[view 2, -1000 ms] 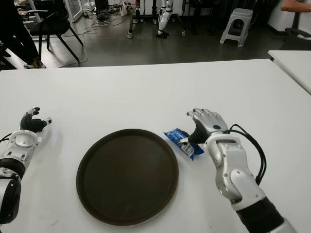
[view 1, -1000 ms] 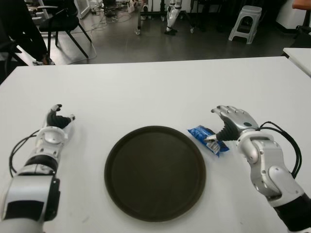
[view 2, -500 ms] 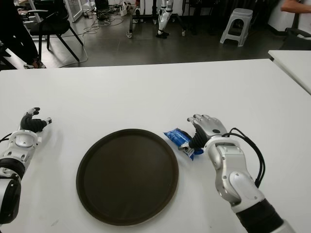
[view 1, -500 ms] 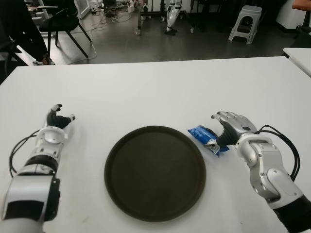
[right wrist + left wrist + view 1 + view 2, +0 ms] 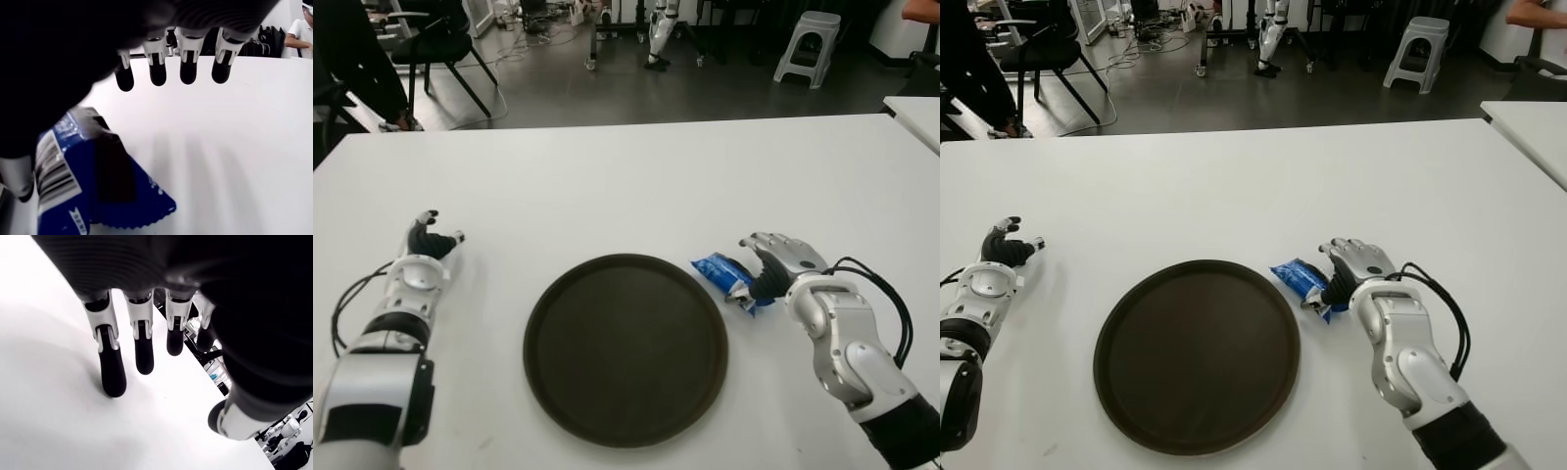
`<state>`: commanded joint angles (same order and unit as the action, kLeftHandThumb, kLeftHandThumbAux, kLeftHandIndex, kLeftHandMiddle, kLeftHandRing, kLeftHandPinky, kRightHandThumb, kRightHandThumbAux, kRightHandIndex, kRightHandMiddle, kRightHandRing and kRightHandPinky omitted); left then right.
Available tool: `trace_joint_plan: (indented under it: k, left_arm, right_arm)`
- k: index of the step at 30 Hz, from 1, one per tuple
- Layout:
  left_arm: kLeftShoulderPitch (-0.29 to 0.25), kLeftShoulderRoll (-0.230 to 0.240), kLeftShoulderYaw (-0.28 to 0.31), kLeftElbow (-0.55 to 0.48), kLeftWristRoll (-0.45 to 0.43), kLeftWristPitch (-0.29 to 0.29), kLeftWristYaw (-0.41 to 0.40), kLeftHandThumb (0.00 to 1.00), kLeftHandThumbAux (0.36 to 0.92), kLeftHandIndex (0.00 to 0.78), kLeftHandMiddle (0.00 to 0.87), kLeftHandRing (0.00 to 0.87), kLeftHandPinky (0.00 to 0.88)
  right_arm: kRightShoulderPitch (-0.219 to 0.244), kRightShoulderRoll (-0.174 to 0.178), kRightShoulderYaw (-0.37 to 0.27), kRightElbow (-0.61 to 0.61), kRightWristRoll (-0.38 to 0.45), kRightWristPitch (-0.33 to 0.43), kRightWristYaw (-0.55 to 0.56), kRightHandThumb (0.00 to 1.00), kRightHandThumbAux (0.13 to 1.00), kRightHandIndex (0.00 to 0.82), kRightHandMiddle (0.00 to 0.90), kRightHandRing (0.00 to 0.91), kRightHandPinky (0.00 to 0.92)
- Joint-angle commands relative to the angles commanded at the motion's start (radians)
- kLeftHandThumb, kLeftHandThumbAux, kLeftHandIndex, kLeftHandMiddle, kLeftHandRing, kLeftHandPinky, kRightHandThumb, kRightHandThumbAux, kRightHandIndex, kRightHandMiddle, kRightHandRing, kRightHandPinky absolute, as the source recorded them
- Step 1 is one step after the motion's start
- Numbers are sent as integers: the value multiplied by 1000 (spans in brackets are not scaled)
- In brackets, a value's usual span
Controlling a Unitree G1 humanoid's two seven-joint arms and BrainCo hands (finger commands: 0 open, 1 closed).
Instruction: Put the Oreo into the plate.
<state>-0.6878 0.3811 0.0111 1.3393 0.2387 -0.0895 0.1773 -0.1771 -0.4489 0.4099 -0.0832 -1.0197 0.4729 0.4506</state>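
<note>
Oreo (image 5: 724, 275) pack, crinkly blue foil with barcode, under spread right hand (image 5: 781, 260) fingers beside round dark plate (image 5: 625, 348); left hand (image 5: 428, 243) relaxed, empty.

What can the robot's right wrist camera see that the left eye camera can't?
Only the right wrist view shows the barcode on the blue Oreo pack and the right hand's fingers held straight above the table, not closed on the pack. Only the left eye view shows the dark plate, empty, beside the pack, the left hand off to the plate's left, and the room behind. Both show the pack on the white table by the right hand.
</note>
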Motion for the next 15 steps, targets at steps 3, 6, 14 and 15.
trace_joint_plan:
  k: [3,6,14,15]
  left_arm:
    - [0,1,0,0,0,0,-1,245,734,33,118,156,178]
    - [0,1,1,0,0,0,-2,238,733,32,116,156,179]
    - [-3,3,-7,0,7,10,-1,215,738,34,114,163,188]
    - [-3,3,-7,0,6,12,-2,222,738,35,114,160,179]
  right_arm:
    - [-4,6,6,21,-4,-1,-12,0,503,0,0,0,71]
    - [-6,8,8,26,-4,-1,-15,0,497,0,0,0,73]
    - [-12,24,11,55,5,-9,-60,0,505,0,0,21,89]
    - [-12,26,12,57,6,-9,-63,0,506,0,0,24,93]
